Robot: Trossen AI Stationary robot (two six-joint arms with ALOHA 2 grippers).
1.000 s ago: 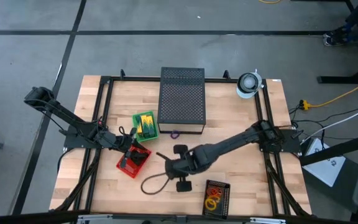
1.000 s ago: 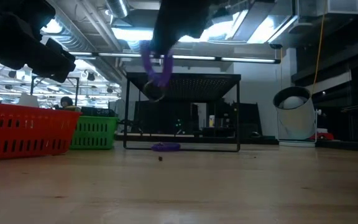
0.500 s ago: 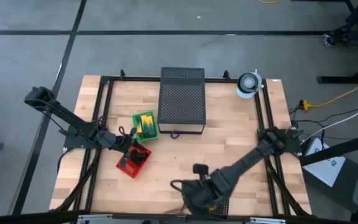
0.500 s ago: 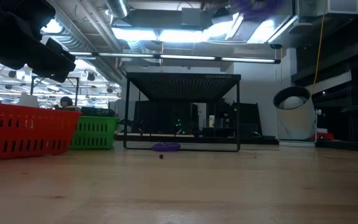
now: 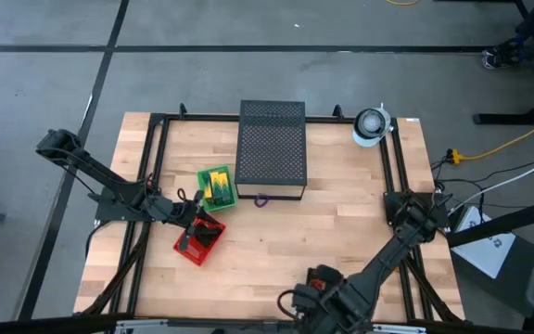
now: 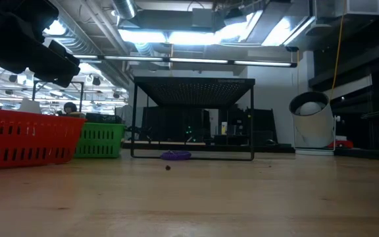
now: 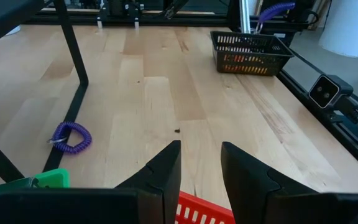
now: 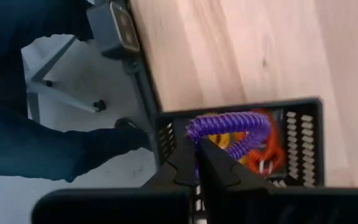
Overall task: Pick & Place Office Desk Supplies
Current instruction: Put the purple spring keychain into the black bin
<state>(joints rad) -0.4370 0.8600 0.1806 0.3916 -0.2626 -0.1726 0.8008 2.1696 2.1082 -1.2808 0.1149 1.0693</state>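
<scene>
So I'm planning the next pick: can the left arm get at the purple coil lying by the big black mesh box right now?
Probably yes. The purple coil lies alone on bare wood beside the mesh box, nothing on it. The left gripper hangs open over the red basket nearby; only the box's leg stands close.

The wooden table stands in a black metal frame on a grey concrete floor crossed by dark lines. A yellow cable runs across the floor at the right. Seen from table height, long ceiling lights glow under exposed ducts, with shelving far behind.
</scene>
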